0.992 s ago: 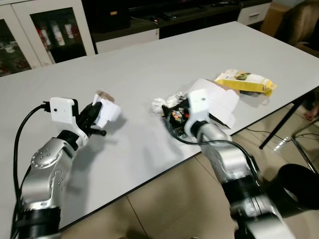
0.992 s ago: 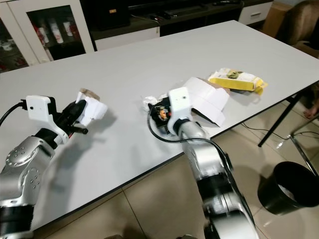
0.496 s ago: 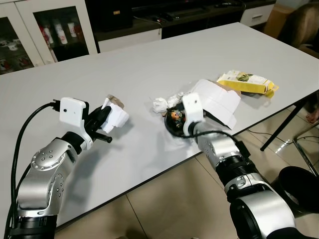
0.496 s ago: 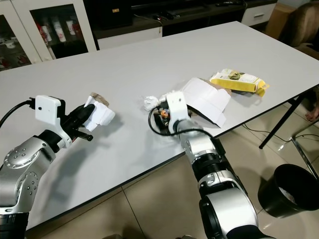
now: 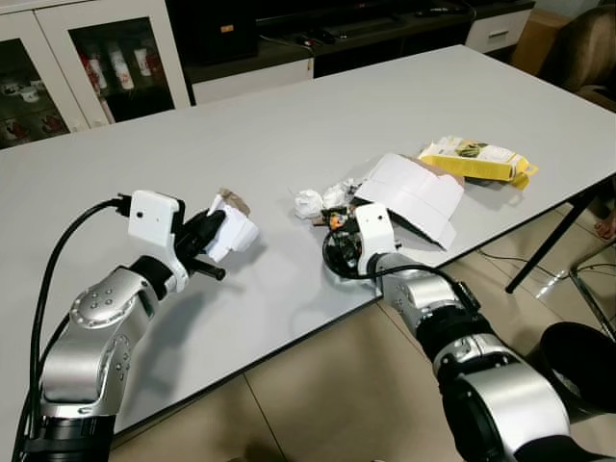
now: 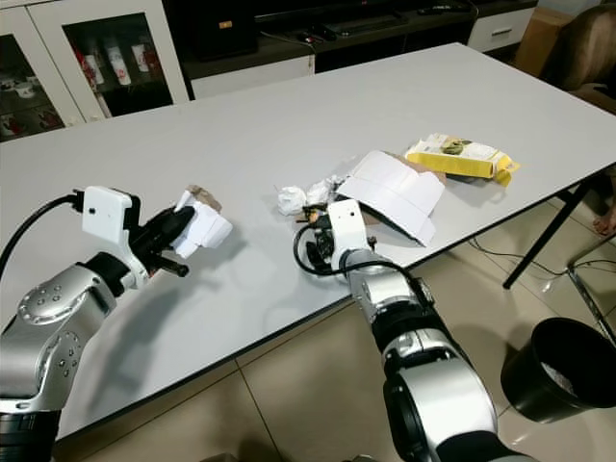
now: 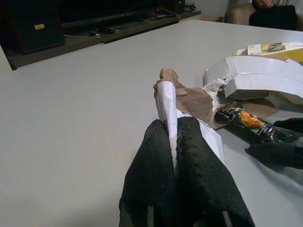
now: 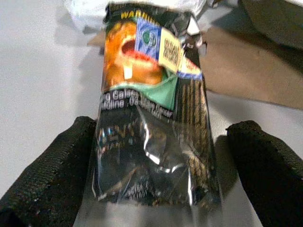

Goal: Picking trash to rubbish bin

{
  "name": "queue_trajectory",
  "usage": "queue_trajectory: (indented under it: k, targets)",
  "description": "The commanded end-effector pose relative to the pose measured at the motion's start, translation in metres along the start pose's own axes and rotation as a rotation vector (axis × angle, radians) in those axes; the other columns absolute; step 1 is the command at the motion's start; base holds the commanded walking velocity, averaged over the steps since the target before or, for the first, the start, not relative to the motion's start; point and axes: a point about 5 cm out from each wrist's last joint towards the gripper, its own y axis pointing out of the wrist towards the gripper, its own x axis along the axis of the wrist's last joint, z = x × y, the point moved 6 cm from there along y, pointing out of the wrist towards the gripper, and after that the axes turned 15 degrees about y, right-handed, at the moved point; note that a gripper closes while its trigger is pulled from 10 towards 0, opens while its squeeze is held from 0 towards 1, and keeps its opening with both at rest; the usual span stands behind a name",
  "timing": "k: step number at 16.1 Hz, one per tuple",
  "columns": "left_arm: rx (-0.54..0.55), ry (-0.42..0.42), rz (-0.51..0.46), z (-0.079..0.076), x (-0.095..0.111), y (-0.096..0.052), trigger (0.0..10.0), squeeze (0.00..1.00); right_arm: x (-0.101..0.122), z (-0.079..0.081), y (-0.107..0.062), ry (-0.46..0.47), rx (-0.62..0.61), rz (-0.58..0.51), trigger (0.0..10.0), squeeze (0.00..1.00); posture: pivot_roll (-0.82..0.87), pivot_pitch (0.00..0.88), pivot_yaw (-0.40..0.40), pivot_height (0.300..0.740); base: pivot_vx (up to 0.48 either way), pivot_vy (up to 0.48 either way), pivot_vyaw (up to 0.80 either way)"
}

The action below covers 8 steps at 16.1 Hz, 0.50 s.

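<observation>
Trash sits on the white worktop (image 5: 289, 135), mostly near its front-right edge. Left end effector (image 7: 176, 142) is clamped tight on a folded white carton scrap w/ brown paper (image 5: 231, 223), held well above the worktop, left of the main pile. Right end effector (image 8: 156, 137) has fingers (image 8: 52, 165) spread wide, one each side of a shiny black tobacco wrapper (image 8: 151, 123) w/ orange and green print; wrapper lies between them, not pinched. In head views, the wrapper (image 6: 320, 231) is near the worktop's front edge, just beside a crumpled white tissue (image 5: 308, 201) and a big flattened white box (image 5: 414, 192). A yellow packet (image 5: 476, 159) lies further right, close to the box's far end. Black rubbish bin (image 6: 558, 371) stands on the tiled floor, lower right, well apart from the pile.
</observation>
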Motion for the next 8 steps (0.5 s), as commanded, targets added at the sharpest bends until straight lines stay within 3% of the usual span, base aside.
queue_trajectory:
  k: [1, 2, 3, 8]
  targets:
    - [-0.012, 0.019, -0.015, -0.0005, 0.0079, 0.0014, 0.0, 0.0, 0.0048, 0.0034, 0.0007, 0.008, 0.018, -0.016, 6.7, 0.0, 0.01, 0.0, 0.031, 0.74, 0.0, 0.0, 0.0]
    - [-0.013, 0.02, -0.015, -0.0003, 0.0081, 0.0013, 0.0, 0.0, 0.0062, 0.0042, 0.0008, 0.011, 0.024, -0.021, 3.0, 0.0, 0.0, 0.0, 0.03, 0.74, 0.0, 0.0, 0.0]
    - [-0.015, 0.021, -0.015, -0.0008, 0.0077, 0.0016, 0.0, 0.0, 0.0076, 0.0041, 0.0008, 0.013, 0.024, -0.025, 0.0, 0.0, 0.0, 0.0, 0.029, 0.74, 0.0, 0.0, 0.0]
    - [-0.04, 0.017, -0.013, -0.0083, 0.0058, -0.0006, 0.0, 0.0, 0.0055, 0.0046, 0.0016, 0.011, 0.034, -0.018, 0.0, 0.0, 0.0, 0.0, 0.023, 0.74, 0.0, 0.0, 0.0]
